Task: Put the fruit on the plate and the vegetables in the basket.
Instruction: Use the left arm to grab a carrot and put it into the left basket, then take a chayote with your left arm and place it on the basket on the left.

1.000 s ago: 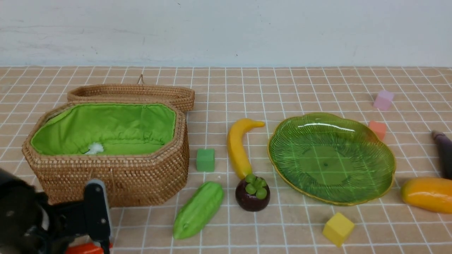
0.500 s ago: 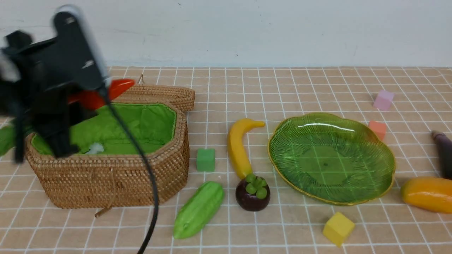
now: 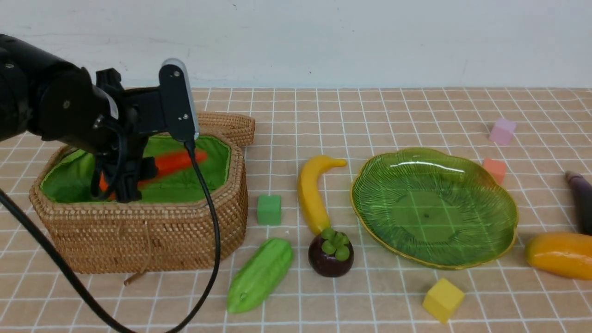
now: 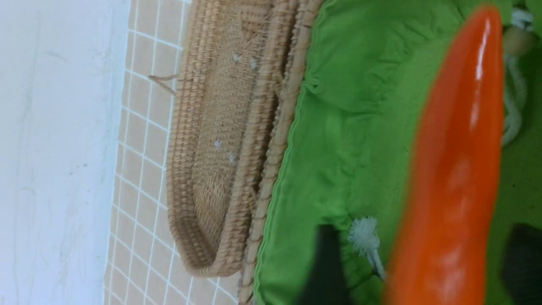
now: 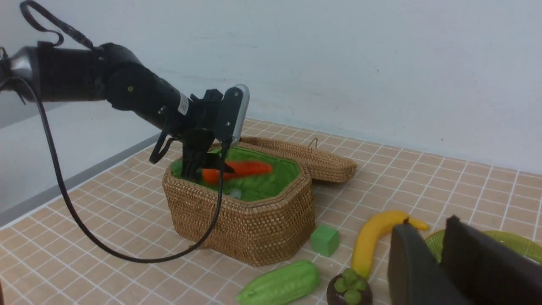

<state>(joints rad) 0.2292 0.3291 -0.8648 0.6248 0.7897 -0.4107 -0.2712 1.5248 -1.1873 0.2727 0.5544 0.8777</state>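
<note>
My left gripper [image 3: 122,185] hangs inside the open wicker basket [image 3: 138,236]. Its jaws stand apart on either side of the orange carrot [image 3: 173,163], with a gap on each side in the left wrist view [image 4: 449,178]. The carrot is blurred and lies over the green lining; its leafy top is hidden. My right gripper [image 5: 436,237] is partly open and empty, above the table near the plate [image 3: 434,208]. The banana [image 3: 310,189], mangosteen [image 3: 330,254] and green gourd [image 3: 260,275] lie between basket and plate. The mango [image 3: 559,254] and eggplant [image 3: 582,199] lie at the far right.
The basket's lid [image 3: 226,125] lies behind it. Small cubes are scattered about: green [image 3: 269,209] beside the basket, yellow [image 3: 442,299] in front of the plate, orange [image 3: 495,169] and pink [image 3: 502,131] behind it. The left arm's cable [image 3: 210,217] hangs over the basket's front.
My left arm lifted the carrot from the table's front left, swung it over the basket and lowered it inside. The jaws now stand apart from the carrot.
</note>
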